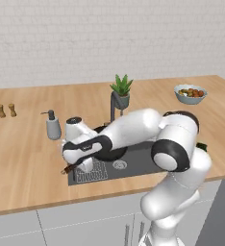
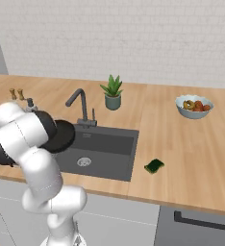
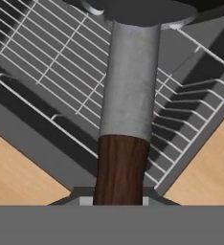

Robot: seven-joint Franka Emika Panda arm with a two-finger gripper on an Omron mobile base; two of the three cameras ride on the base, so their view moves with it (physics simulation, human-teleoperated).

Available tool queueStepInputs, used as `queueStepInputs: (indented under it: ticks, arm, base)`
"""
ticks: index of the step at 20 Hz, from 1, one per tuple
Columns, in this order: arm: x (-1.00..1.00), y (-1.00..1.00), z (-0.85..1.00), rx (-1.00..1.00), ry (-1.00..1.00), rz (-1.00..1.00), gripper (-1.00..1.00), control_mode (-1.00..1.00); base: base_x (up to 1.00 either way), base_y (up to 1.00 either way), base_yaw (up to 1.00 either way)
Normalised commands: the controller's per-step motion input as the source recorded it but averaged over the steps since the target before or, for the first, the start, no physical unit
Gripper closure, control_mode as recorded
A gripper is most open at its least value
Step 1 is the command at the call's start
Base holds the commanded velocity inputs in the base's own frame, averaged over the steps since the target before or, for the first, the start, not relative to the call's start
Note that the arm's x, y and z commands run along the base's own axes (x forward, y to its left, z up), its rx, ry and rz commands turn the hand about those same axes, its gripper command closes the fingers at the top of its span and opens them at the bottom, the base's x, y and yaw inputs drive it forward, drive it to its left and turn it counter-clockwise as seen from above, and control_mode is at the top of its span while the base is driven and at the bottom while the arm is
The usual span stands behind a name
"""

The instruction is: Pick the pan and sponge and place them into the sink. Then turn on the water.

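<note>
Left base view: gripper [image 1: 77, 166] sits low over the left end of the sink [image 1: 143, 161], jaws clamped on the reddish-brown handle of the pan [image 1: 109, 153], pan body above the basin beside the wire rack [image 1: 93, 172]. Right base view: pan [image 2: 62, 136] hangs over the sink's [image 2: 109, 144] left edge near the faucet [image 2: 78, 103], and the sponge [image 2: 154, 166] lies on the counter [image 2: 181, 158] just off the sink's front right corner. Hand view: pan handle [image 3: 122, 165] runs straight up from between the closed fingers, rack [image 3: 47, 52] below it.
</note>
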Motion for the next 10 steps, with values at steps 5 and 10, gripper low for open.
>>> queueStepInputs:
  ticks: [5,10]
  arm:
    - [-0.22,-0.76,0.01,0.06,0.0,0.0,1.0,-1.0]
    - [-0.31,-0.78,0.08,0.09,-0.03,0.05,1.0,-1.0]
  base:
    - [0.0,0.0,0.0]
    - [0.0,0.0,0.0]
